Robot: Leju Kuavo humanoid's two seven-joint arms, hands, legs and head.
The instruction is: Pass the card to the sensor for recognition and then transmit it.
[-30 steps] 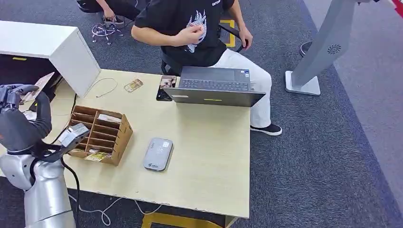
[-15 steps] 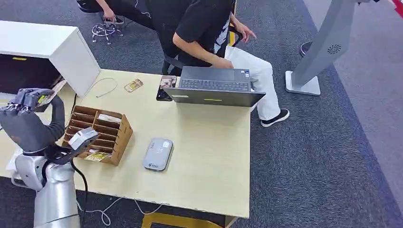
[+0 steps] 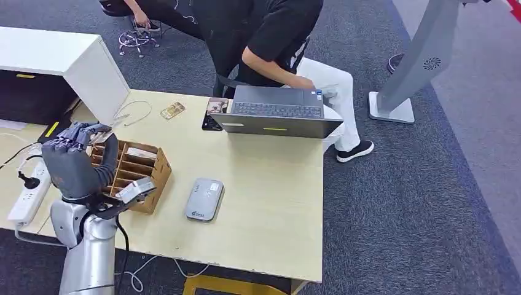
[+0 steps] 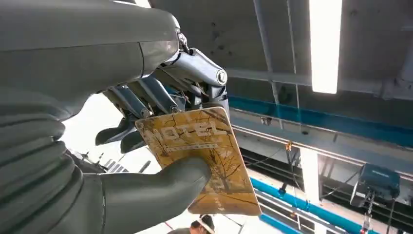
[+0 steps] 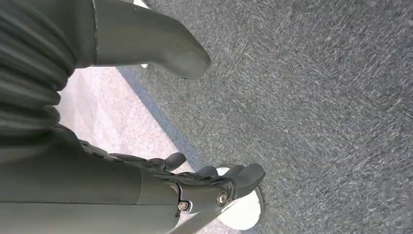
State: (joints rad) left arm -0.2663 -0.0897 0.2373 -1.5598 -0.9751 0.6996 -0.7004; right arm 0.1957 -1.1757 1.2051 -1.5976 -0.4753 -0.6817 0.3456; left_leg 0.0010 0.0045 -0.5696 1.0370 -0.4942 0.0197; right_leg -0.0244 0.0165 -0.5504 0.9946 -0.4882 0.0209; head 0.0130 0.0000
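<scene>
- Head view: my left hand (image 3: 75, 165) is raised over the left end of the worktop (image 3: 264, 196), back of the hand to the camera, fingers (image 3: 83, 130) curled up above the cardboard organizer (image 3: 132, 172).
- Head view: card barely visible past my fingertips here; can't make out the grasp from this angle.
- Head view: grey sensor (image 3: 204, 198) lies flat on the worktop just beside the organizer, apart from my hand.
- Head view: open laptop (image 3: 278, 112) at the far edge; person (image 3: 270, 37) in a black shirt seated behind it, leaning over.
- Head view: loose card (image 3: 172, 110) and a white cable (image 3: 136, 110) near the far-left corner, white power strip (image 3: 24, 196) on the lower surface to the left, white cabinet (image 3: 67, 61) behind.
- Left wrist view: my left hand (image 4: 146, 122) is grasping the card (image 4: 204, 156), thumb pressed on its face, darker fingers (image 4: 146, 95) behind its top edge.
- Left wrist view: card is yellow-brown with "HOTEL" printed and a tree pattern, held up in the air against ceiling lights (image 4: 325, 44).
- Right wrist view: my right hand (image 5: 195, 187) hangs over grey carpet (image 5: 316, 97), fingers loosely apart, nothing in them.
- Right wrist view: thumb (image 5: 151, 41) clear of the fingers.
</scene>
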